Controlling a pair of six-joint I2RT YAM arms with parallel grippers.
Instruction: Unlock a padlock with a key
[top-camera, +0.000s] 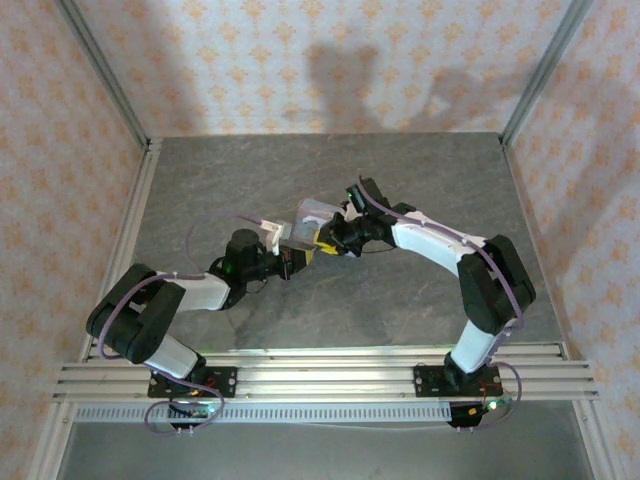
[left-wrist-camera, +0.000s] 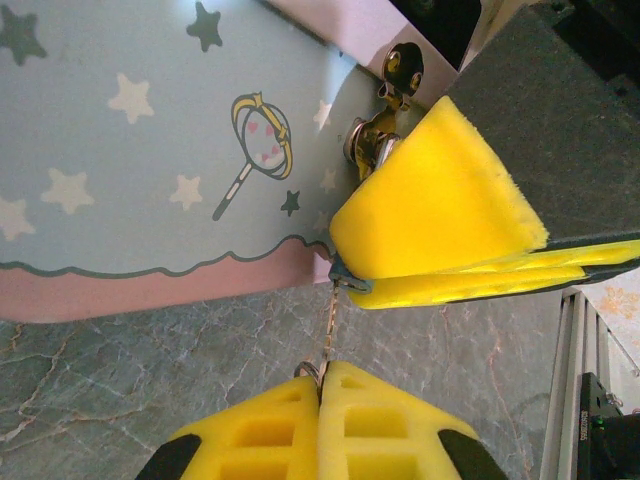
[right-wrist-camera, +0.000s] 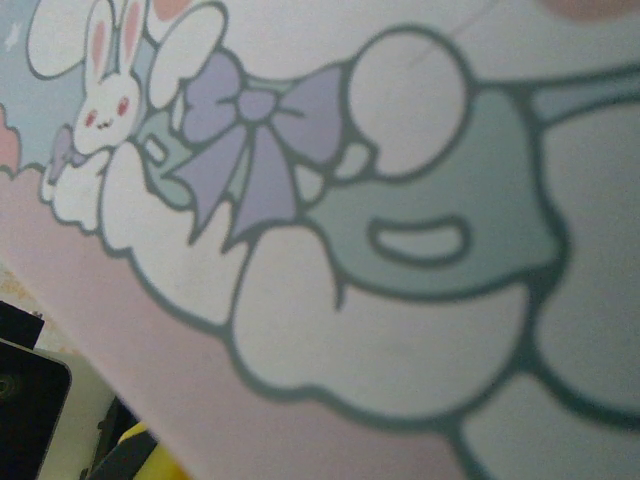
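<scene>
Thin silvery metal key (left-wrist-camera: 330, 320) is touching tiny dark-blue padlock (left-wrist-camera: 346, 283).
Left gripper (left-wrist-camera: 322, 385) is pinching the key; right gripper (left-wrist-camera: 352, 270) is clamping the padlock.

The key (left-wrist-camera: 328, 335) is a thin, pale metal piece seen from its edge, standing almost upright with its tip at the bottom of the padlock (left-wrist-camera: 346, 284). The padlock is dark blue and mostly hidden; only its lower corner shows.
</scene>
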